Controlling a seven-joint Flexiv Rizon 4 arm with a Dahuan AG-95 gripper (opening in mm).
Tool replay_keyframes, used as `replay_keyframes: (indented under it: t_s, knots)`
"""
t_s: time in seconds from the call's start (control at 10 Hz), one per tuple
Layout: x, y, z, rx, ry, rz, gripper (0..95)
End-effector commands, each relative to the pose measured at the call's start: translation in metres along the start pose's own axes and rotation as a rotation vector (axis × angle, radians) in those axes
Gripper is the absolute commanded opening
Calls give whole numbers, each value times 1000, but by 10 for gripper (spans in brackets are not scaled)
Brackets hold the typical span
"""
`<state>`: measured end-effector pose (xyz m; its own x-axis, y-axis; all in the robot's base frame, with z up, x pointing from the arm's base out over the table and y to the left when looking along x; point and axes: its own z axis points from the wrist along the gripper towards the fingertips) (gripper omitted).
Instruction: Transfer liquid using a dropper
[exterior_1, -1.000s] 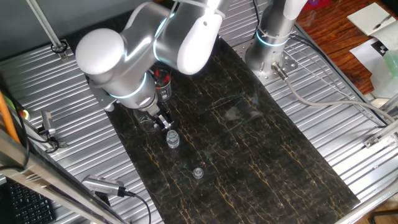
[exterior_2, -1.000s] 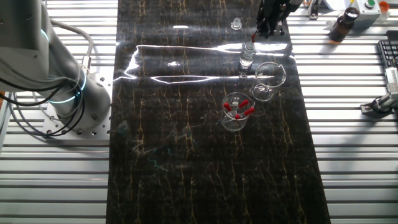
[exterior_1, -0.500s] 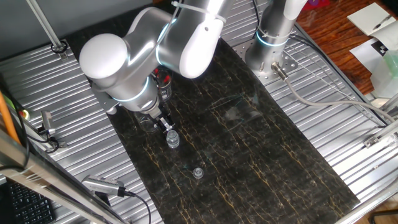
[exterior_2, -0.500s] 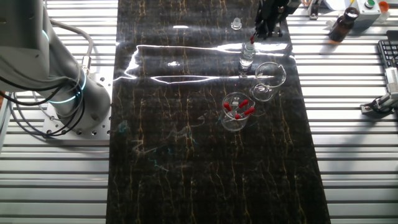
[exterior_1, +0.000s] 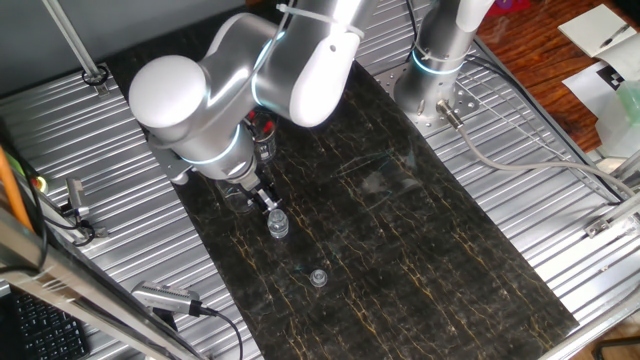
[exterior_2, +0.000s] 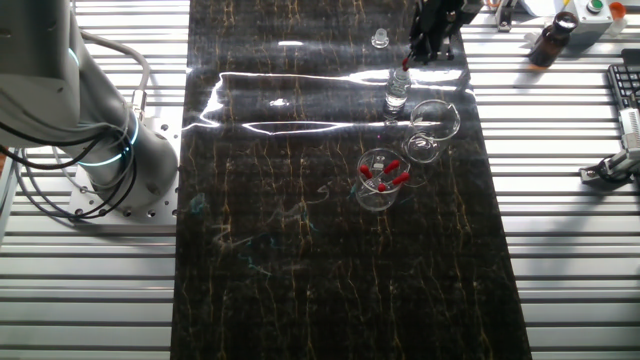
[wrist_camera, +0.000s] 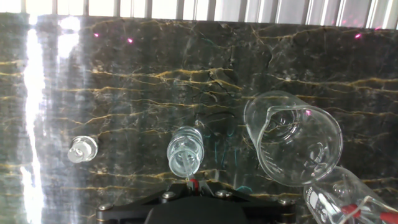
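While bent low at frame left, black gripper (exterior_1: 262, 196) pinches slim whitish dropper (wrist_camera: 189, 181) w/ red top above ribbed clear glass vial (wrist_camera: 185, 155).

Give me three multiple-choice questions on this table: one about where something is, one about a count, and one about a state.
1. Where is the ribbed vial?
A. Right under the claw
B. Inside the large beaker
C. Off the dark mat, on the metal slats

2. How many glass beakers stand on the dark mat?
A. One
B. Two
C. Four

3. How is the large beaker standing?
A. On its side
B. Upright, nothing visible inside
C. Upright, full of red liquid

Answers:
1. A. In the hand view the vial's mouth sits just ahead of the claw, which holds the dropper.
2. B. The large beaker and a smaller beaker with red-topped pieces in it are the only two.
3. B. Its open rim faces up and the mat shows through it.
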<state>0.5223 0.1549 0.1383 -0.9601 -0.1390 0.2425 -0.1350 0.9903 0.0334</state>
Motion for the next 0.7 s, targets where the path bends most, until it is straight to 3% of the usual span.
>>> replay_keyframes:
  t_s: [0.1,0.7]
  knots:
    - [0,0,0,-1,-1,-5,190]
    - [0,0,1,-1,-2,-16,190]
